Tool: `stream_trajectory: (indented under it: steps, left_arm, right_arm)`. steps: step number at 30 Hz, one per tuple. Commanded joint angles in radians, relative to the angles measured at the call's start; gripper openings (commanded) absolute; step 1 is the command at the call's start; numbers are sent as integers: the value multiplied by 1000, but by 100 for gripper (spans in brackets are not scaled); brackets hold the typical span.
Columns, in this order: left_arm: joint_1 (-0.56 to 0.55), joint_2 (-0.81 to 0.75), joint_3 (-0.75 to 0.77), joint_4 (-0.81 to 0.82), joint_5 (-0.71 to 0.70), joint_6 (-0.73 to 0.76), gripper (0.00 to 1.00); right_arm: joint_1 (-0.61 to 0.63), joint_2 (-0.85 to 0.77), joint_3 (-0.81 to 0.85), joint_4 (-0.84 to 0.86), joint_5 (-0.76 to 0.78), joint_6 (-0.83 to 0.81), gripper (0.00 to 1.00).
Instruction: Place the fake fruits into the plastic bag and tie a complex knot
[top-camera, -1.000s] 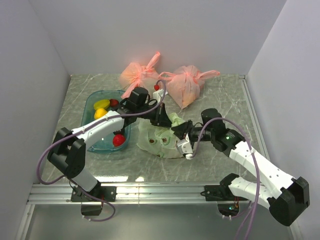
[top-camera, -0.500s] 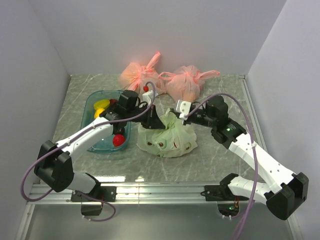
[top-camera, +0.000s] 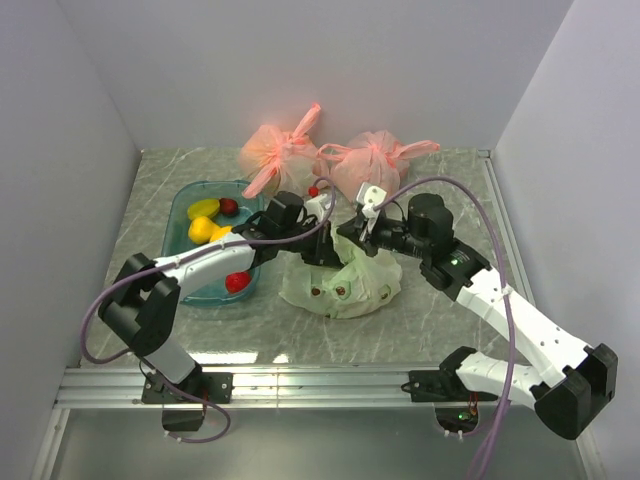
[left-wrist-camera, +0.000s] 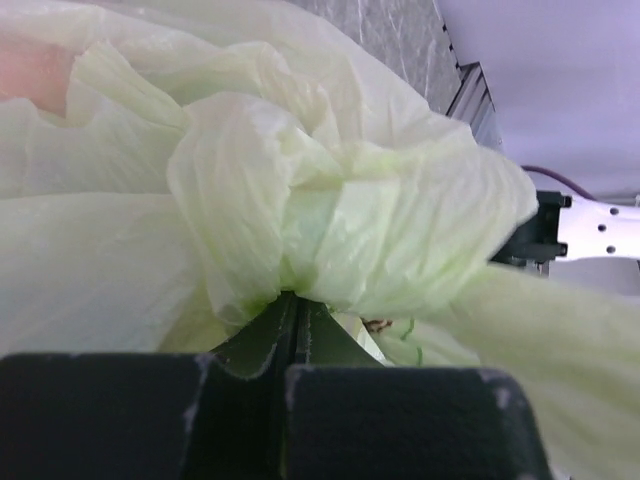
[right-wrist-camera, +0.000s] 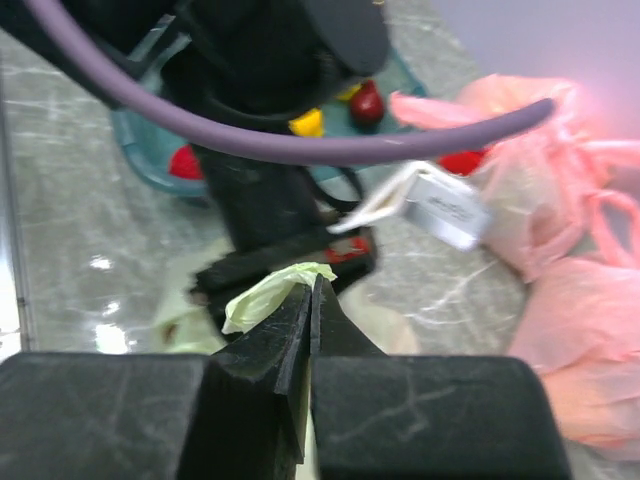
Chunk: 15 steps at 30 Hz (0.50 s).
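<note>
**Q:** Top view: where is the bag?
**A:** The plastic bag (top-camera: 340, 285) lies mid-frame with round spots printed on it. The left gripper (top-camera: 322, 250) and right gripper (top-camera: 357, 232) meet above it.

**Q:** Left wrist view?
**A:** The left gripper is clamped on the knot (left-wrist-camera: 300, 210); it should hold firm.

**Q:** Right wrist view?
**A:** The right gripper pinches a handle end (right-wrist-camera: 262, 297). Pull away slowly, since thin film may tear.
</note>
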Motion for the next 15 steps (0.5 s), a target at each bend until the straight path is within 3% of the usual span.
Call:
stream_trajectory:
  steps: [1, 3, 4, 5, 6, 12, 15]
  left_arm:
    - [-2, 26, 46, 104, -10, -53, 0]
    - [3, 23, 45, 110, -1, -55, 0]
    - [9, 14, 33, 115, 1, -60, 0]
    - [13, 9, 27, 121, 13, -64, 0]
    - [21, 3, 23, 124, 16, -67, 0]
    - [24, -14, 20, 110, 41, -57, 0]
    - [24, -13, 20, 107, 50, -44, 0]
  right_arm:
    - [22, -21, 13, -4, -16, 33, 9]
    - [14, -23, 30, -84, 5, -4, 30]
    - [7, -32, 26, -142, 13, -44, 60]
    - [-27, -46, 16, -158, 15, -61, 71]
    - [-52, -75, -6, -171, 6, -79, 88]
    - [-211, -69, -2, -352, -137, -329, 94]
    - [-228, -28, -4, -373, -218, -430, 95]
